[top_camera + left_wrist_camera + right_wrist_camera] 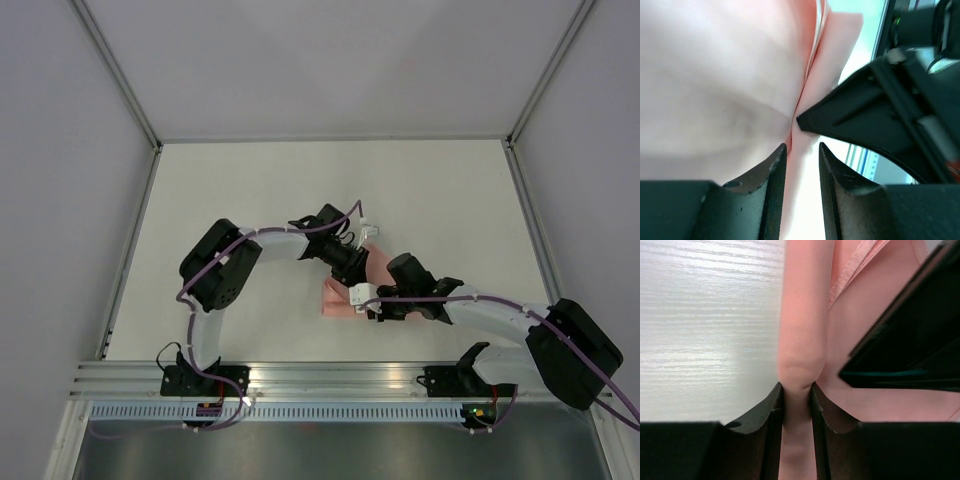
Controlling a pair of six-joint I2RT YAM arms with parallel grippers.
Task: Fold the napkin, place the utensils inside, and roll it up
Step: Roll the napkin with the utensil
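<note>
The pink napkin (pixel 335 298) lies bunched at the table's middle between both grippers. My left gripper (pixel 356 280) reaches it from the far side. In the left wrist view its jaws (pixel 802 147) are part open around a fold of the napkin (pixel 715 85). My right gripper (pixel 368 305) comes from the near right. In the right wrist view it (pixel 797 386) pinches a narrow rolled ridge of the napkin (pixel 802 305), which bulges just past the fingertips. The utensil is hidden.
The white table (pixel 705 330) is bare left of the roll. Each gripper's black body crowds the other's view: the right one (pixel 880 115) and the left one (pixel 910 340). White walls enclose the table (pixel 450 200); a metal rail (pixel 330 375) runs along the near edge.
</note>
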